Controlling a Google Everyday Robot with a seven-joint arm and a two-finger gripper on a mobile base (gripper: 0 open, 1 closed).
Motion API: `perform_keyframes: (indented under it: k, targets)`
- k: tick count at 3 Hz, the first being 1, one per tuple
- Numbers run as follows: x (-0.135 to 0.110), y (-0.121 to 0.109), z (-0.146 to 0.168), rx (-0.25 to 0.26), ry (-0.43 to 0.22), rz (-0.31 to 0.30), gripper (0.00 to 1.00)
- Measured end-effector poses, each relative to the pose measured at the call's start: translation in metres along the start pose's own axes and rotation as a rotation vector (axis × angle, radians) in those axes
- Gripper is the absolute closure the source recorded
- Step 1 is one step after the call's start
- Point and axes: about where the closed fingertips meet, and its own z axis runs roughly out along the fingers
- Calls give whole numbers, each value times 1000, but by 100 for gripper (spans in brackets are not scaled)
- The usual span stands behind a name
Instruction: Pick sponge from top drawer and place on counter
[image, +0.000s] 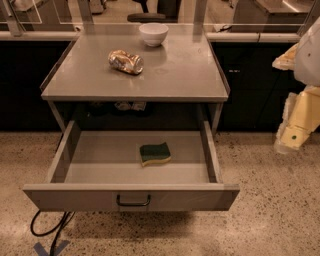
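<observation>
The sponge, dark green on top with a yellow layer below, lies flat in the open top drawer, a little right of its middle. The drawer is pulled fully out, with its dark bar handle at the front. The counter is the grey tabletop above it. My gripper hangs at the right edge of the view, beside the drawer's right side and well apart from the sponge, above the floor.
A crushed gold-brown can lies on the counter's left half. A white bowl stands at the counter's back edge. A pale ledge with glass panes runs behind. A black cable lies on the floor at the front left.
</observation>
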Motion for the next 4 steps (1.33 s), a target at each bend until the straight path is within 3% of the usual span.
perform_keyframes:
  k: [1, 2, 4]
  targets:
    - [-1, -3, 2, 7, -4, -4, 0]
    - [-5, -17, 28, -7, -33, -25, 0]
    - [-39, -34, 143, -154, -158, -83, 0]
